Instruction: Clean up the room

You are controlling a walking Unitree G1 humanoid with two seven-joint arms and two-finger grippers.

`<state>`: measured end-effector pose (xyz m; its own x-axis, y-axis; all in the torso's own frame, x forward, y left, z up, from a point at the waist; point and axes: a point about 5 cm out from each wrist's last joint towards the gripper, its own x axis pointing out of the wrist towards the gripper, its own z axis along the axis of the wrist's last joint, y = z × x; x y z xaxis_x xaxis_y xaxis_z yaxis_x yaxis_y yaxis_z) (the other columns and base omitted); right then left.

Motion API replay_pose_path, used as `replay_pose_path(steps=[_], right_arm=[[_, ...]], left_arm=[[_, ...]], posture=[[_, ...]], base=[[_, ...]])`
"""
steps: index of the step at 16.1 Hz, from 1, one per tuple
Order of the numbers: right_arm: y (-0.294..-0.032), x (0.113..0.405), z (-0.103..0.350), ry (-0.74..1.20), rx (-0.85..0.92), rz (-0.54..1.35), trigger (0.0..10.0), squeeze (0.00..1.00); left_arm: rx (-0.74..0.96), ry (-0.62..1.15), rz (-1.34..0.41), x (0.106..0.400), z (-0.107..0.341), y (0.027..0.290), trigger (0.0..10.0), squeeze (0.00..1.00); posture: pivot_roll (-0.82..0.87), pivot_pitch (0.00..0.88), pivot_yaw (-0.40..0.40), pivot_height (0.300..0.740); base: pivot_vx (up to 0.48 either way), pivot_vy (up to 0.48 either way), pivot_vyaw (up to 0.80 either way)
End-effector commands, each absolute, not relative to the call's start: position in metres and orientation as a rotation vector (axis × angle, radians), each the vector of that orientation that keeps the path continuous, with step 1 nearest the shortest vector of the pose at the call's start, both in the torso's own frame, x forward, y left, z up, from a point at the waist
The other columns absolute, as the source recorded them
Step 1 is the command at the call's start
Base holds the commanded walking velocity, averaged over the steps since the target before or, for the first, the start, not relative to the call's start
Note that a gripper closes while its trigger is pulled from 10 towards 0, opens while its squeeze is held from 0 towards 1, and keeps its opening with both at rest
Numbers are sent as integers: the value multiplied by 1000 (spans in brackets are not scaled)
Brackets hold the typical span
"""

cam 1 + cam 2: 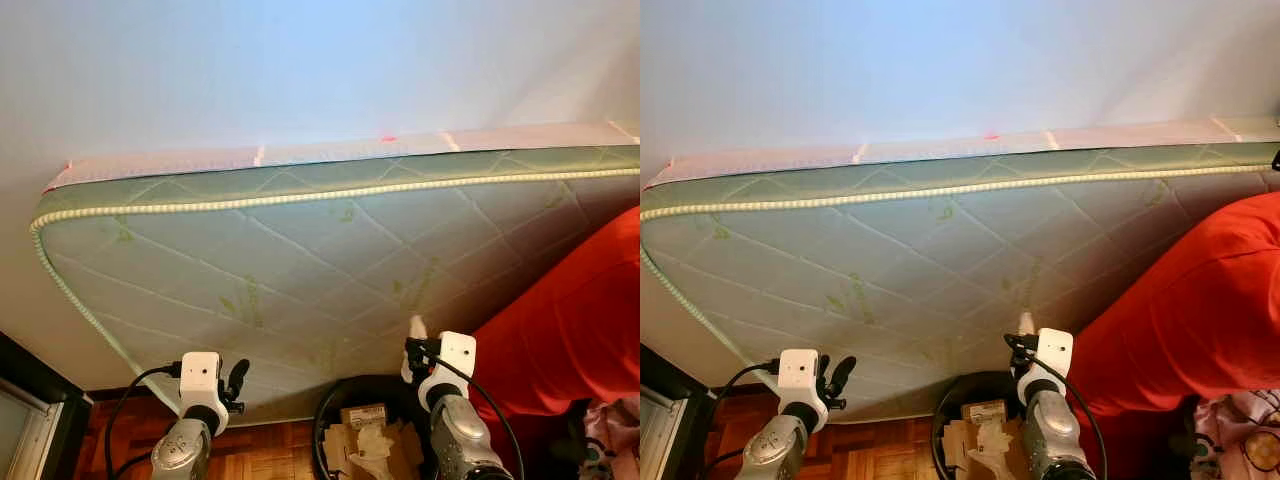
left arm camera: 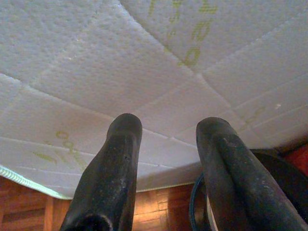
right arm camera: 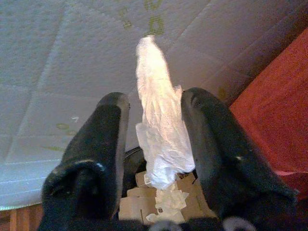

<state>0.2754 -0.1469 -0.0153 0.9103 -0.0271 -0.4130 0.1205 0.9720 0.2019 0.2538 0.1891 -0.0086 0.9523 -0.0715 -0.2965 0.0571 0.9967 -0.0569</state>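
- I have the right gripper (image 3: 156, 144) raised in front of the mattress (image 1: 300, 250); its fingers stand moderately apart, and a crumpled white tissue (image 3: 161, 130) sits between them, seemingly touching one pad, so I judge it is loosely held; I cannot tell how firm the grip is.
- The tissue points up toward the mattress; in the left eye view its tip (image 1: 416, 327) shows above the wrist.
- Just below this gripper is the black waste bin (image 1: 335, 405), on the wooden floor (image 1: 270, 450), near me; it already holds cardboard pieces (image 1: 362, 420) and paper; I think I keep the tissue over it so that it can fall inside.
- The left gripper (image 2: 168, 144) is on the left, also raised; its fingers are wide apart and hold nothing; it only waits.
- The mattress leans against the white wall (image 1: 300, 70), probably to free the floor; a red cloth (image 1: 570, 330) lies at the right.
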Motion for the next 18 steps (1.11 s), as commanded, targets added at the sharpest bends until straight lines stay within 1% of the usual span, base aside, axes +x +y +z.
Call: replay_pose_path(steps=[1, 18], right_arm=[[-146, 277, -14, 418, 219, -77, 0, 0], [-145, 277, -13, 406, 203, -75, 0, 0]], left_arm=[[-43, 325, -64, 249, -13, 191, 10000, 0], [-41, 317, -65, 249, -12, 192, 10000, 0]], posture=[[57, 78, -22, 740], [54, 76, -20, 740]], base=[[0, 0, 0], [0, 0, 0]])
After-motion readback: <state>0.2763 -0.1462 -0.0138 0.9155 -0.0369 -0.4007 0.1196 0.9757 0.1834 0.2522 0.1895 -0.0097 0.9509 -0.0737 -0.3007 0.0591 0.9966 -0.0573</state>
